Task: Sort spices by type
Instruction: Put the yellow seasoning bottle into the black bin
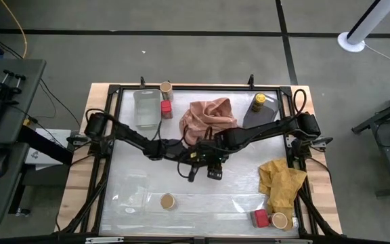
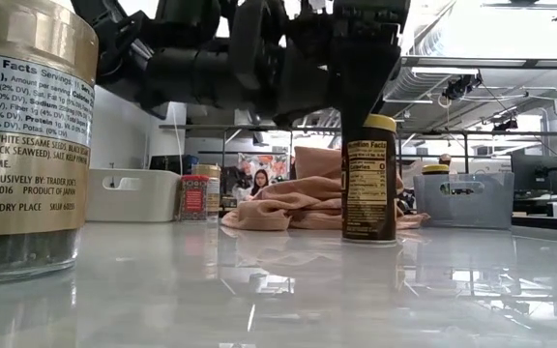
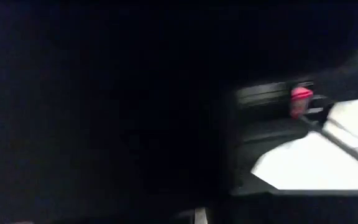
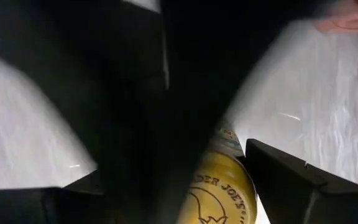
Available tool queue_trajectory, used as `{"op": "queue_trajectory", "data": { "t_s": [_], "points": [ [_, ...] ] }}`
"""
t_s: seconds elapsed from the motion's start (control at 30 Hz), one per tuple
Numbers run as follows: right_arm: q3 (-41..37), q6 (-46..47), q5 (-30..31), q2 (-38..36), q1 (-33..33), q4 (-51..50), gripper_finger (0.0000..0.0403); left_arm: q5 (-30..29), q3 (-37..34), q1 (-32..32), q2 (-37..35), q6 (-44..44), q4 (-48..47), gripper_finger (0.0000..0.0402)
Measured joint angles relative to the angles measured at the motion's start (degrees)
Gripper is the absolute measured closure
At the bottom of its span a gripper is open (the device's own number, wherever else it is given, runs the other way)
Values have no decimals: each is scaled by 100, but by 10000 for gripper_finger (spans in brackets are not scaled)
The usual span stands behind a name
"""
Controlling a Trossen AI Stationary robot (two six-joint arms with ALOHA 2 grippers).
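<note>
A brown jar with a yellow lid (image 2: pixel 370 179) stands upright on its base at mid-table. My right gripper (image 4: pixel 173 190) hangs over it, open, a finger on either side of the lid (image 4: pixel 219 193). My left gripper (image 1: pixel 192 169) sits right beside it, and a dark part of that arm crosses the right wrist view. From above, both grippers hide the jar. A tan-lidded jar (image 1: pixel 168 201) stands near the front edge. Another tan-lidded jar (image 1: pixel 166 88) and a red box (image 1: pixel 166 108) are at the far edge. A second yellow-lidded jar (image 1: pixel 258 102) is in the grey tray. A red box (image 1: pixel 261 218) and a third tan-lidded jar (image 1: pixel 279 220) sit front right. My right gripper comes at the yellow-lidded jar from above, pointing down. One finger (image 4: pixel 291 180) lies close beside the lid's rim (image 4: pixel 248 177), but I cannot tell whether it touches. The other finger stands well clear. The jar rests upright on the table.
A pink cloth (image 1: pixel 207 116) is bunched just beyond the grippers, and a yellow cloth (image 1: pixel 282 183) lies to the right. A clear tray (image 1: pixel 146 108) is far left, a grey tray (image 1: pixel 266 116) far right. A black frame (image 1: pixel 114 91) rims the table.
</note>
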Motion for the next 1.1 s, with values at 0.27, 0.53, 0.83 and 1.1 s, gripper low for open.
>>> {"op": "queue_trajectory", "data": {
  "t_s": [0.27, 0.53, 0.83, 1.1],
  "points": [
    [7, -8, 2, 2, -3, -27, 153, -226, 11, -106, -20, 82, -303, 402],
    [0, 9, 2, 15, -8, -79, 153, -244, 12, -59, -27, 326, -678, 402],
    [-9, -173, 0, 17, -8, -213, 153, -257, 10, -17, -22, 295, -943, 402],
    [0, -87, 9, 13, -8, -261, 153, -252, 12, -15, -17, 215, -967, 402]
  ]
}}
